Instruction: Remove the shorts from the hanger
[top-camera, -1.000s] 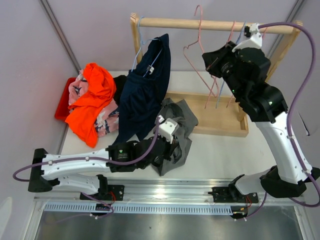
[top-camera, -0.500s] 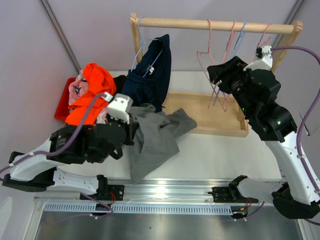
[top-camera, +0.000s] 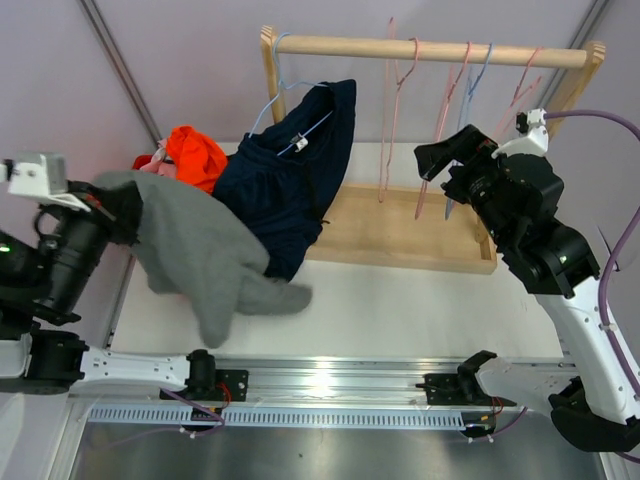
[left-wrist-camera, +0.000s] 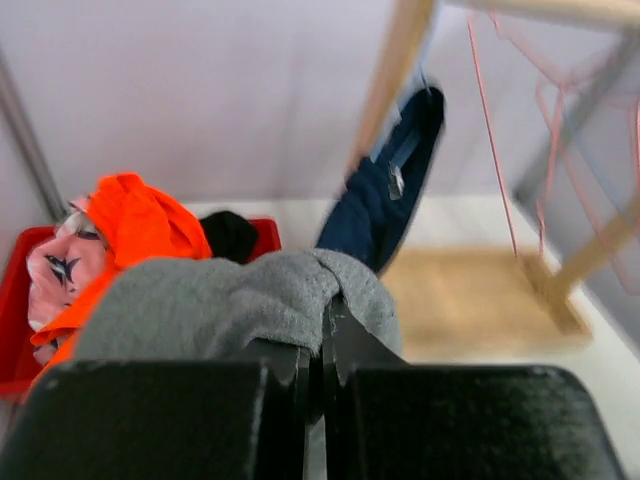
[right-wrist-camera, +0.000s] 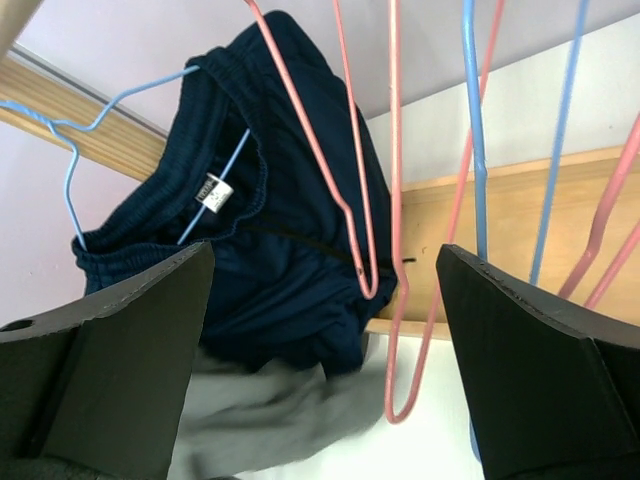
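My left gripper is raised at the far left, shut on an edge of the grey shorts, which drape down towards the table. The navy shorts still hang on a light blue hanger at the left end of the wooden rail. My right gripper is open and empty, below the rail, facing the bare pink hangers. Orange shorts, pink patterned shorts and black shorts lie piled at the left.
The piled shorts rest in a red bin at the table's back left. Several bare pink and blue hangers dangle from the rail above the rack's wooden base. The rack's left post stands beside the navy shorts.
My left arm has swung up and to the far left, carrying the grey shorts off the table's middle. My right gripper has opened and dropped away from the rail.
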